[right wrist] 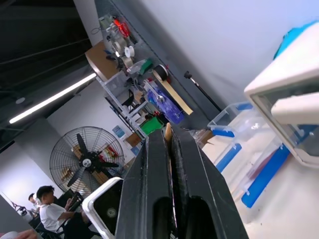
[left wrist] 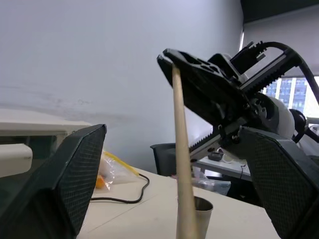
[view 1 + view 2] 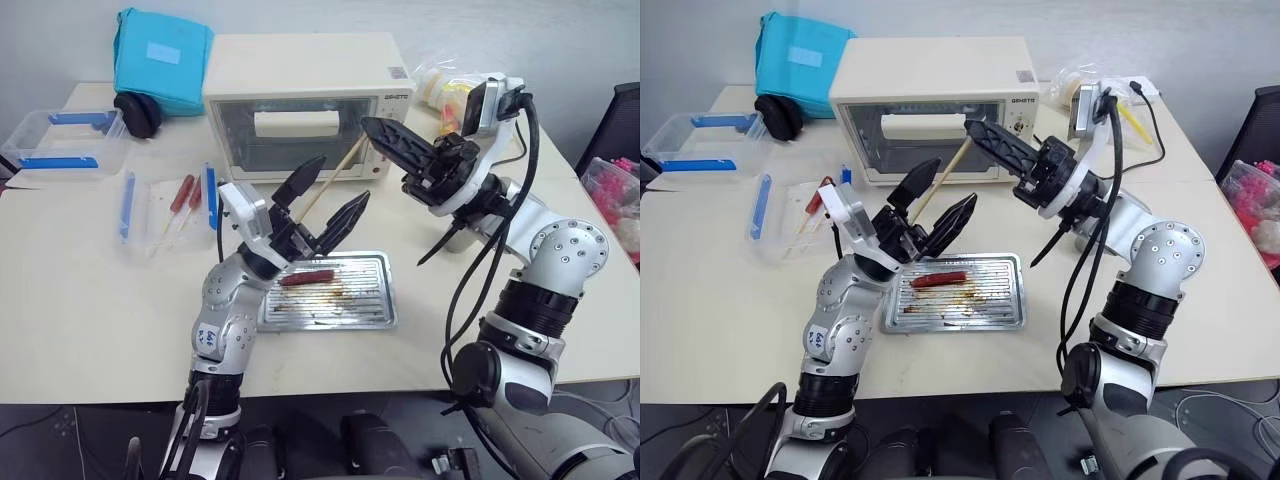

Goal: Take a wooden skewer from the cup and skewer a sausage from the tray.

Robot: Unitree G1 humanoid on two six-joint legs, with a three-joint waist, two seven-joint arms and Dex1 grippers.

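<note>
Pale table (image 3: 90, 300), tray (image 3: 375, 305) (ribbed), toaster oven (image 3: 300, 70), plastic box (image 3: 60, 145)

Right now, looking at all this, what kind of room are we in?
Probably a robotics lab or workshop set up as a mock kitchen. A toaster oven and greasy metal tray sit on plain office tables, while shelves of tools and parts and a big floor fan stand behind.

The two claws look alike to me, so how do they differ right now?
The right claw is shut, pinching one end of the wooden skewer; the left claw stands wide open, holding nothing. The right claw is up in front of the toaster oven; the left claw is lower, above the tray with the sausage. The skewer slants down from the right claw into the gap between the left claw's fingers. Both have two black fingers.
</note>
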